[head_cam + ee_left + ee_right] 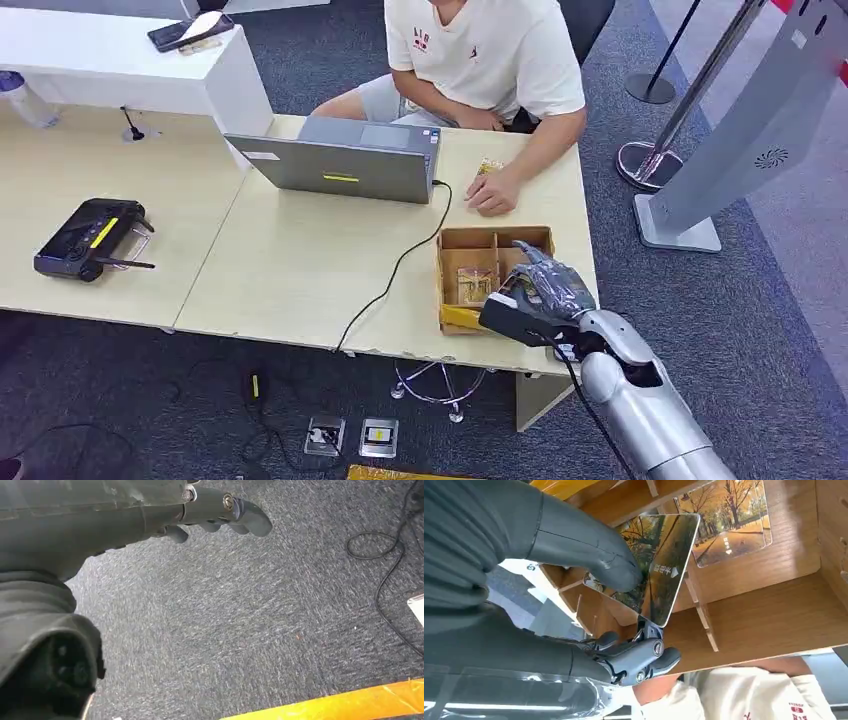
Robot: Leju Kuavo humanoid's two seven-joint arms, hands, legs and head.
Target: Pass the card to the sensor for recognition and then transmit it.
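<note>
Up close, the right wrist view shows the right robot hand (624,615) pinching a glossy rectangular card printed with autumn trees (659,565) between its thick grey thumb and its darker fingers (644,660); the card is held tilted over the shallow brown wooden box with thin dividers (764,610). A second card with the same yellow-leaved avenue picture (729,522) lies flat inside one compartment of that box, beyond the held card. From the head view the held card is hidden under the hand, and only the right robot hand (540,295) can be seen lying over the near right part of the wooden box (470,240), with a card (474,285) resting in a compartment just left of it.

The box sits on the pale wood-grain tabletop (300,260), near its right front edge. Behind the box, a person in a cream T-shirt (480,50) rests a hand (492,192) on the tabletop. Left of the box stands an open grey laptop (345,160), its black cable (395,270) trailing over the front edge. Far left of the box lies a black handheld controller with a yellow stripe (90,238).

The left wrist view shows the left robot hand (210,515) hanging over speckled grey carpet (250,630), fingers stretched out and holding nothing.
</note>
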